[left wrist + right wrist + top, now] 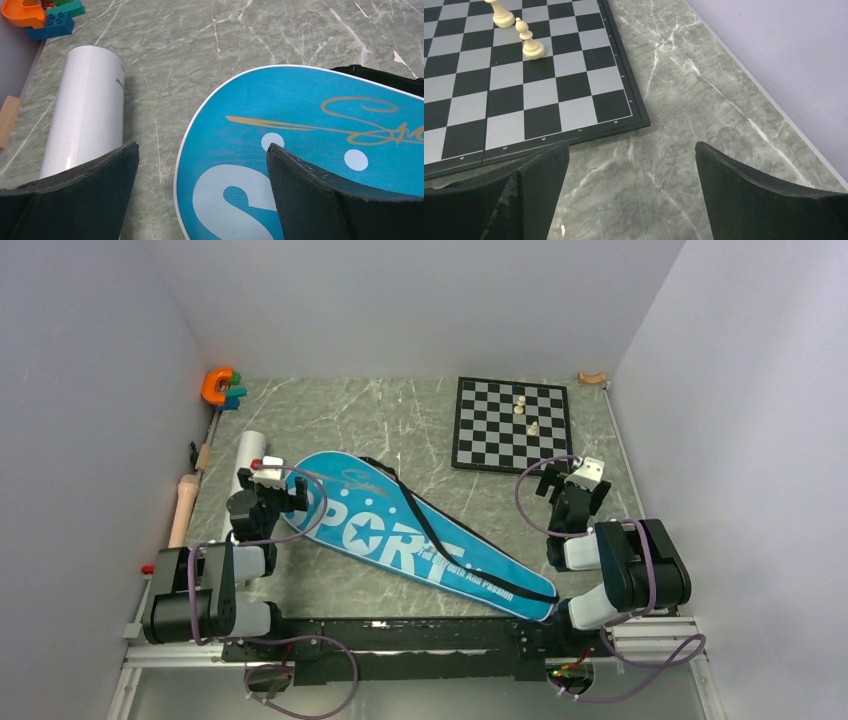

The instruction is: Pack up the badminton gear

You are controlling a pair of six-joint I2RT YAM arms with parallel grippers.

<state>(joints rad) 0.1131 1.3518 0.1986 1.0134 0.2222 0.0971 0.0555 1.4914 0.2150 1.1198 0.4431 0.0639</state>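
Left wrist view: left gripper [202, 149] is gaping empty over the bag [310, 125] rim, needing squarer centring; right gripper [631, 146] is gaping empty too.

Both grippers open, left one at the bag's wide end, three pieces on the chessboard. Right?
No. The chessboard holds two pieces, not three; the right wrist view shows both clearly. The rest holds: the left gripper and right gripper are open, the left one at the wide end of the bag.
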